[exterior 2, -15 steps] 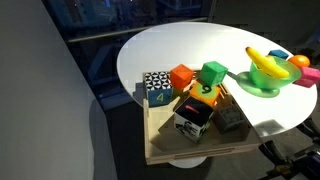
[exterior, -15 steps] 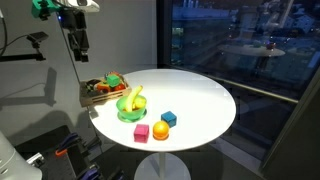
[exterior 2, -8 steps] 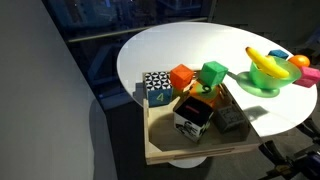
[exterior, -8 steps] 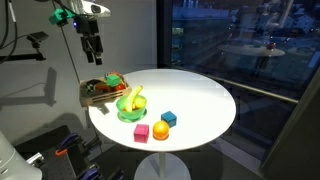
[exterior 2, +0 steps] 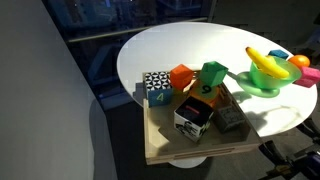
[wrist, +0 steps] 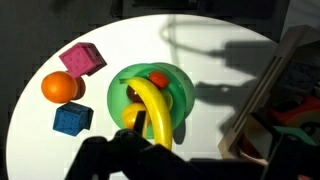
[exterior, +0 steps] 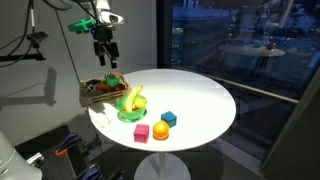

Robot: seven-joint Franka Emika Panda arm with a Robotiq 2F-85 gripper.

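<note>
My gripper point(exterior: 105, 55) hangs high above the round white table, near the wooden tray point(exterior: 90, 98) at its edge. It looks open and holds nothing. In the wrist view its dark fingers point(wrist: 150, 160) fill the bottom edge. Right below is a green bowl point(wrist: 175, 95) holding a yellow banana point(wrist: 155, 110). An orange point(wrist: 60, 88), a pink block point(wrist: 82, 60) and a blue block point(wrist: 71, 119) lie beside the bowl. The bowl also shows in both exterior views point(exterior: 131, 105) point(exterior 2: 262, 80).
The tray point(exterior 2: 165, 145) holds several toy blocks: a green one point(exterior 2: 212, 73), an orange one point(exterior 2: 181, 76), a dotted black and white one point(exterior 2: 157, 87). The tray overhangs the table edge point(exterior 2: 130, 75). A dark window stands behind the table.
The arm has moved sideways from beyond the table's edge to above the table, and the gripper has come slightly lower. The objects on the table have not moved.
</note>
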